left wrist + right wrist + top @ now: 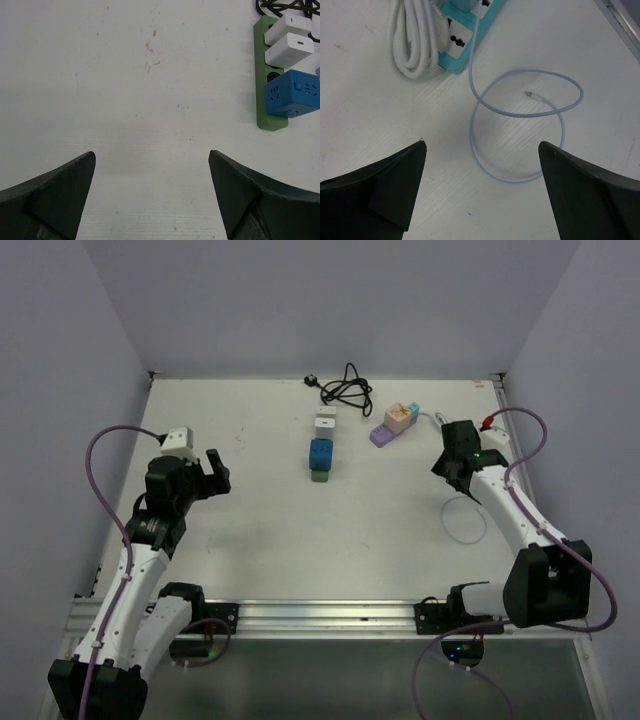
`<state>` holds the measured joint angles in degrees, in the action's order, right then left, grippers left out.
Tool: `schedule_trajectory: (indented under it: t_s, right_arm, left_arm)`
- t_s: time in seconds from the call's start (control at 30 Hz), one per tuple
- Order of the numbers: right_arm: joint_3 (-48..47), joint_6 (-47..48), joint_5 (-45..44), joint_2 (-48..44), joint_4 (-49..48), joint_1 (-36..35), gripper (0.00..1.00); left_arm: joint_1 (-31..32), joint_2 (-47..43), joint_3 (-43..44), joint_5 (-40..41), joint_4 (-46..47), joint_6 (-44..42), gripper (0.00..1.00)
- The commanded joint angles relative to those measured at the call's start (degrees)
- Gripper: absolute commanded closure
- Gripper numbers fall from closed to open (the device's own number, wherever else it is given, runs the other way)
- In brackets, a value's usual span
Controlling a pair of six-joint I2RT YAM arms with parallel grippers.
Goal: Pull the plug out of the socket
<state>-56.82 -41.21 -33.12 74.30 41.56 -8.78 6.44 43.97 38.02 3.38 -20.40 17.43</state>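
Note:
A green socket strip (pixel 319 476) lies at the table's middle. On it sit a blue cube plug (pixel 321 454) and two white plugs (pixel 325 423), with a black cable (pixel 345 390) coiled behind. In the left wrist view the green strip (pixel 263 75) is at the upper right, carrying the blue cube (pixel 292 93) and the white plugs (pixel 289 49). My left gripper (pixel 218 475) is open and empty, well left of the strip; it also shows in its wrist view (pixel 152 165). My right gripper (pixel 456 478) is open and empty over a thin pale blue cable loop.
A lilac strip (pixel 384 434) with a peach block stands at the back right. The right wrist view shows a teal strip (pixel 465 35), a coiled white cord (pixel 415 45) and a thin pale blue cable loop (pixel 520 125), which also lies right of centre in the top view (pixel 466 523).

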Motion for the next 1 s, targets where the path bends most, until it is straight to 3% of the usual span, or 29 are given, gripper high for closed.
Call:
schedule_trajectory:
  t_s: [0.0, 0.3, 0.7, 0.97]
  right_arm:
    - [-3.11, -7.56, -4.05, 4.35, -2.89, 2.44, 0.01]
    - [-4.98, -12.14, -6.60, 8.58, -7.44, 8.07, 0.02]
    - [-8.48, -1.25, -2.56, 10.95, -14.40, 11.06, 0.09]
    - [-9.63, -0.63, 3.15, 18.68, -15.37, 11.06, 0.12]
  left_arm:
    - [0.15, -0.28, 0.57, -0.12, 5.38, 0.06, 0.01]
    - [0.15, -0.99, 0.21, -0.48, 5.37, 0.15, 0.00]
    - [0.15, -1.25, 0.30, -0.13, 5.29, 0.24, 0.00]
    - [0.15, -0.99, 0.39, -0.04, 5.29, 0.15, 0.00]
